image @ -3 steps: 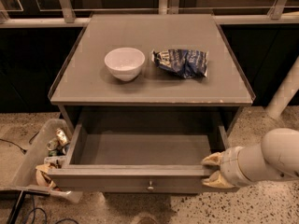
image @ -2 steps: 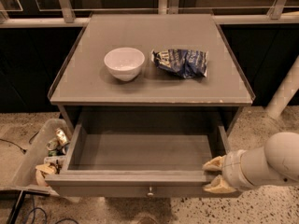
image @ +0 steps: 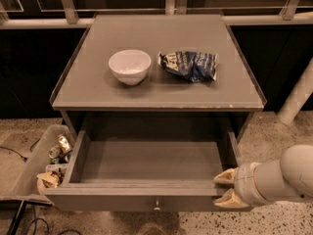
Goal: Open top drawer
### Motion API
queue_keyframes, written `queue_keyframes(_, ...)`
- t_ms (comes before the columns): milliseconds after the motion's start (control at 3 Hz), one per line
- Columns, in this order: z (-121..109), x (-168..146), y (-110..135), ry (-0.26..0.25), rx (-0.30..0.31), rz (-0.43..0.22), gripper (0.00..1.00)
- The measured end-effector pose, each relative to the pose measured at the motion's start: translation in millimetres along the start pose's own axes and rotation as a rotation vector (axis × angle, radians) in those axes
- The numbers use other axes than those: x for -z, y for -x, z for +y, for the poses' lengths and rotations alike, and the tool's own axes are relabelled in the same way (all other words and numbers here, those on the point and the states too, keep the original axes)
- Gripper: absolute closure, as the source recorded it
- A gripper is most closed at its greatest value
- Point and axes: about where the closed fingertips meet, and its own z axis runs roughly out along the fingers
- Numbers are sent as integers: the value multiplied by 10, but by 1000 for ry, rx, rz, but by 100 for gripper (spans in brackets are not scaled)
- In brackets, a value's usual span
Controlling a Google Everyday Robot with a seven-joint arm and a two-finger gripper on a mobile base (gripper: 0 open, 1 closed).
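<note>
The top drawer of the grey cabinet stands pulled far out, and its plain grey box is empty. Its flat front faces me at the bottom of the camera view, with a small round metal knob at its centre. My gripper is at the right end of the drawer front. One finger lies inside the drawer and the other finger lies outside, pinching the front panel's top edge. The pale arm reaches in from the right edge. The lower drawers are out of view.
On the cabinet top stand a white bowl and a crumpled blue snack bag. A clear bin with litter sits on the speckled floor to the left. A white post rises at the right.
The drawer has slid a little further out toward the camera, and my gripper has moved with it, still holding the right end of the front.
</note>
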Motion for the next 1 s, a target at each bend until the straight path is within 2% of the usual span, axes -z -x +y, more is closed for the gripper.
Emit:
queue_keyframes(333, 100, 64, 118, -42, 22, -8, 100)
queue_keyframes(667, 100, 64, 118, -42, 23, -8, 81)
queue_keyframes(1000, 100, 64, 118, -42, 23, -8, 58)
